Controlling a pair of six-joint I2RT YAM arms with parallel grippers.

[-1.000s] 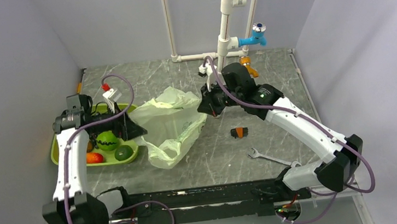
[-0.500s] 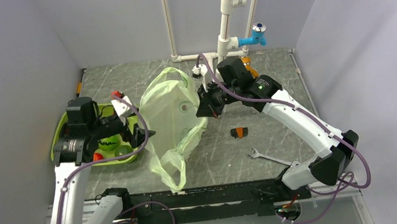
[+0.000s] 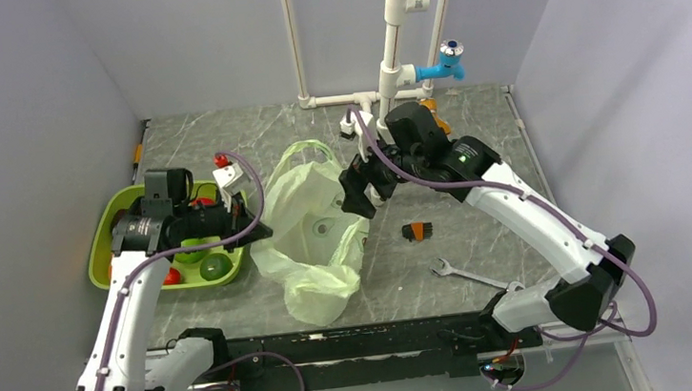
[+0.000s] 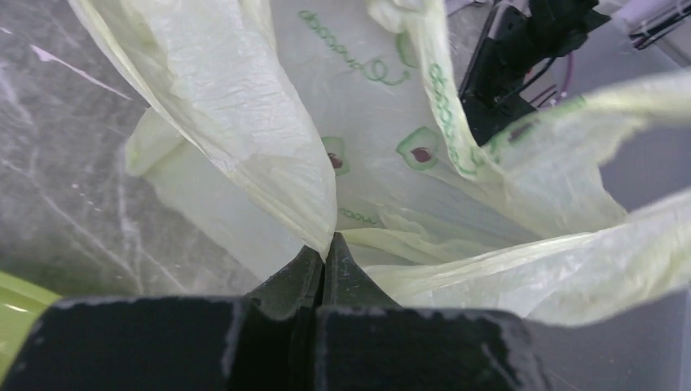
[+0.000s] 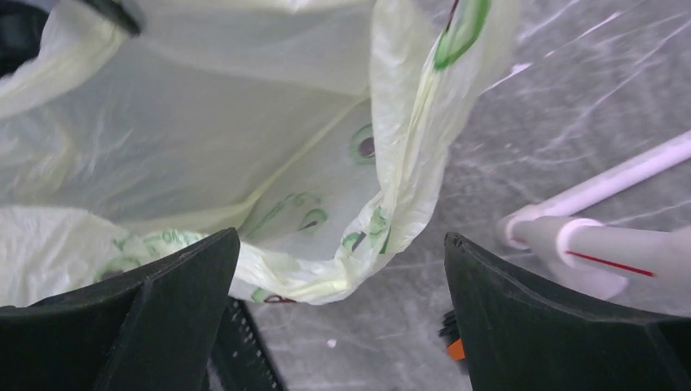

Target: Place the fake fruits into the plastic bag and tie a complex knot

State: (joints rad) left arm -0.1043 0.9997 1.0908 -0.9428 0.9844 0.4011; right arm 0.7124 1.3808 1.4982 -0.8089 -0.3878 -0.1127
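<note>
The plastic bag [image 3: 312, 227] is a pale green, crinkly film standing open in the middle of the table. My left gripper [image 3: 259, 231] is shut on its left rim; the left wrist view shows the film [image 4: 244, 122] pinched between the closed fingertips [image 4: 326, 244]. My right gripper [image 3: 359, 202] hovers open at the bag's right rim. The bag's edge [image 5: 326, 277] hangs loose just ahead of its spread fingers [image 5: 163, 309]. The fake fruits remain in the lime-green tray [image 3: 99, 258]: a dark green one [image 3: 216, 265] and a red one [image 3: 171, 276], with others hidden under my left arm.
A small orange-and-black brush [image 3: 416, 231] and a wrench [image 3: 465, 275] lie right of the bag. White pipes with a blue tap [image 3: 450, 59] stand at the back, and a pipe section [image 5: 603, 183] runs close to my right gripper. Grey walls enclose the table.
My left gripper swung in from the tray and closed on the bag's left rim. My right gripper opened and let go of the bag, whose raised mouth sagged lower.
</note>
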